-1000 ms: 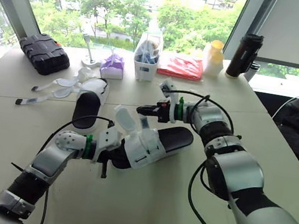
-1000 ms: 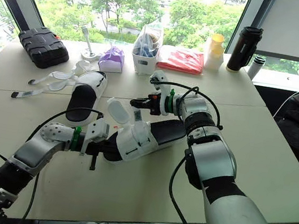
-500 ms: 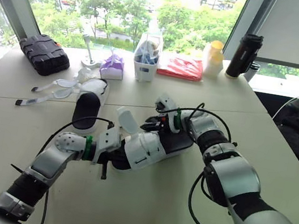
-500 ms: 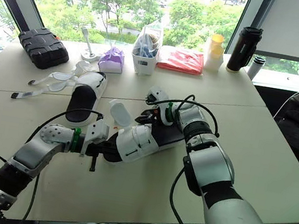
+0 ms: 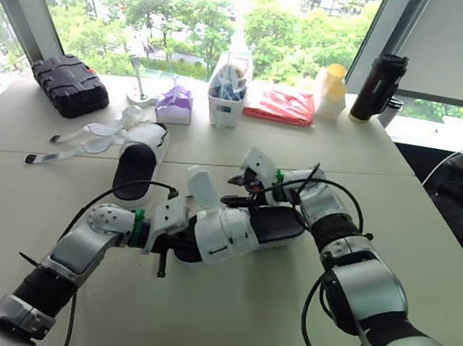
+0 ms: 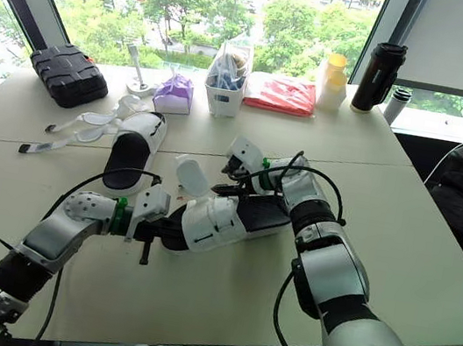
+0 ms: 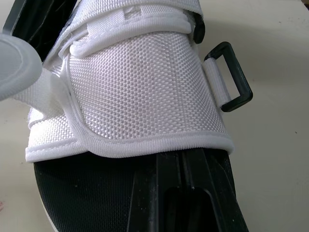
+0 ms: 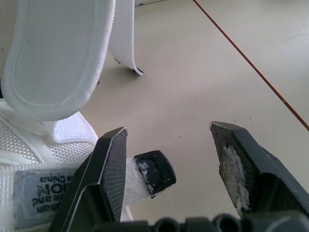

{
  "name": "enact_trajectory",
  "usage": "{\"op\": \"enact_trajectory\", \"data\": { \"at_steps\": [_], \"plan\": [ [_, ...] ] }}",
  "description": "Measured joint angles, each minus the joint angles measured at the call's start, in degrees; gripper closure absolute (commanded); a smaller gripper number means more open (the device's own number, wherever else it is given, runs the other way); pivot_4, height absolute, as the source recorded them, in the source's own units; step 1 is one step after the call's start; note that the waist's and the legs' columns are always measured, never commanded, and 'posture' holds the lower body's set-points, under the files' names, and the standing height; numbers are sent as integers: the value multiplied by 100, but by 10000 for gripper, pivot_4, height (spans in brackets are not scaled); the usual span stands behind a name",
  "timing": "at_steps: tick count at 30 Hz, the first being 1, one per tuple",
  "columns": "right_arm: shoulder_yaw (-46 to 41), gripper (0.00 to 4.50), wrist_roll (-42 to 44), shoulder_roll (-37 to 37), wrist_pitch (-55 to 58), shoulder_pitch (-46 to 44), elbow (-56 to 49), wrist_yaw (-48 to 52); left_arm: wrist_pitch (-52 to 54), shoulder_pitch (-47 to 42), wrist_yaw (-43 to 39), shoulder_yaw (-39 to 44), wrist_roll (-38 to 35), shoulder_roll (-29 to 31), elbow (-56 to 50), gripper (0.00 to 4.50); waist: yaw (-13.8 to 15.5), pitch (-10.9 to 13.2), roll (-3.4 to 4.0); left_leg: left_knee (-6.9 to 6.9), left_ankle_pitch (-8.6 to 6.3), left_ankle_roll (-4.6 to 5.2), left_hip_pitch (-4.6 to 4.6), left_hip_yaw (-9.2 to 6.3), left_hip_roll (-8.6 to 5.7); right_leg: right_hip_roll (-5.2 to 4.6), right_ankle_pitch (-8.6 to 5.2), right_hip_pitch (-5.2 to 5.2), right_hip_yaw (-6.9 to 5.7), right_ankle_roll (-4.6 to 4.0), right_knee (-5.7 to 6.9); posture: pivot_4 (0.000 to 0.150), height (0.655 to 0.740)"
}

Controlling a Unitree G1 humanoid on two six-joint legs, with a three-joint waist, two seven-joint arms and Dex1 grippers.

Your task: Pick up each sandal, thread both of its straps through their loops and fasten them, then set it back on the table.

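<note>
I log the sandal point(image 5: 235, 231) at frame centre on the table point(image 5: 215, 321), its toe end pinched in my left gripper point(image 5: 174, 239), my right gripper point(image 8: 169, 133) spread wide with the black loop point(image 8: 155, 172) between its fingers, and the second sandal point(image 5: 137, 163) lying left of centre.

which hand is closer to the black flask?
Right. The right hand hovers by the sandal, flask farther back and right; the left hand grips the sandal's near-left end, farther off.
</note>
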Motion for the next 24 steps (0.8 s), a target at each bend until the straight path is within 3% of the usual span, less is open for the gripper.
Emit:
{"op": "enact_trajectory", "data": {
  "at_steps": [11,19,24],
  "plan": [
    [-51,15431,104,-298,1161,851,-1767,-28,-80,-91,-51,26,-2,7,202,45000,-11,-19,2,1,0,0,5,1,3,4,0,0,0,0,4,1500,7400],
    [-202,15431,236,-321,1267,682,-1319,-550,-80,-105,-32,35,-2,4,237,45000,-14,-16,4,5,1,-1,7,3,5,6,1,2,0,0,12,1500,7400],
    [-928,15431,934,-657,2488,-104,-1113,-348,-80,-118,-32,35,-2,-11,245,45000,-9,-12,9,9,1,-1,0,1,5,5,1,-3,0,-1,13,1500,7400]
  ]
}}
